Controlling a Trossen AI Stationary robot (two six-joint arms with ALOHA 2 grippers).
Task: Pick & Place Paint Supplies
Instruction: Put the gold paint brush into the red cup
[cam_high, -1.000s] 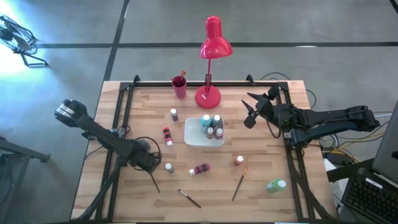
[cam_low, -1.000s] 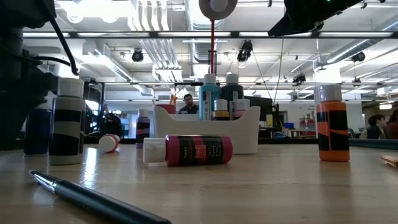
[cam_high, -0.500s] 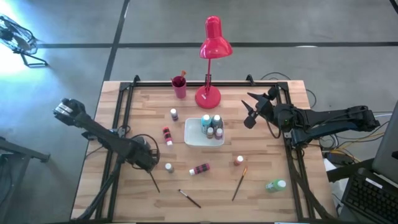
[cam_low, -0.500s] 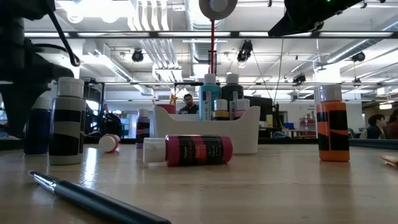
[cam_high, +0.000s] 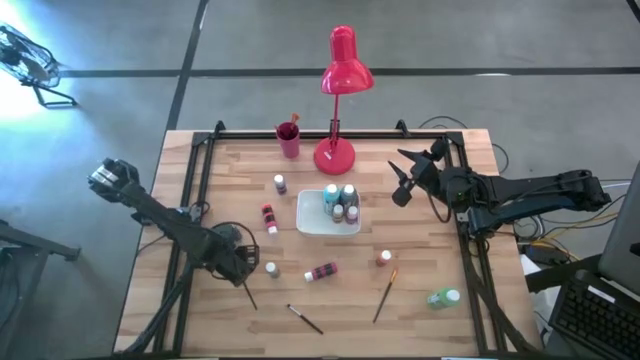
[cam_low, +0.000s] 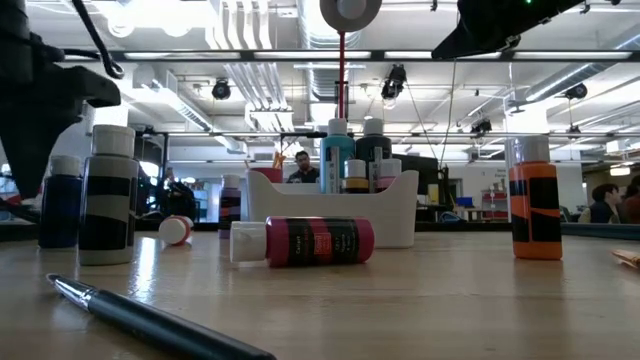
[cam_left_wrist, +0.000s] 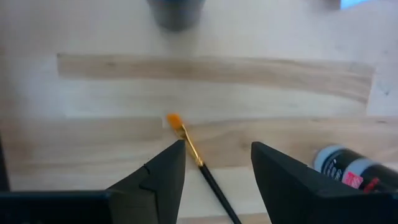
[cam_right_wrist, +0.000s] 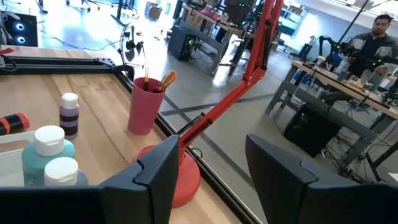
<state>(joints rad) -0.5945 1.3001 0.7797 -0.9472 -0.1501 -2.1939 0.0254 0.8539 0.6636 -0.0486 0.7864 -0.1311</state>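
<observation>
My left gripper (cam_high: 238, 270) hangs low over the table's near left part, open. In the left wrist view its fingers stand on either side of a thin dark-handled brush (cam_left_wrist: 194, 152) with an orange tip, which lies flat on the wood; I see no touch. A white-capped bottle (cam_high: 271, 269) stands beside it, and a red bottle (cam_high: 322, 271) lies on its side. My right gripper (cam_high: 404, 178) waits open, raised to the right of the white tray (cam_high: 310, 226). Two other brushes (cam_high: 305, 318) (cam_high: 384, 295) lie near the table's near edge.
Several bottles stand in the tray. Loose on the table are a purple bottle (cam_high: 280, 183), a red one (cam_high: 268, 217), an orange one (cam_high: 384, 258) and a green one (cam_high: 443, 297) on its side. The red cup (cam_high: 289, 139) and red lamp (cam_high: 334, 153) stand at the far edge.
My left gripper has risen a little. In the low view the arm has drawn aside and uncovered a blue bottle behind the striped one. Nothing on the table has moved.
</observation>
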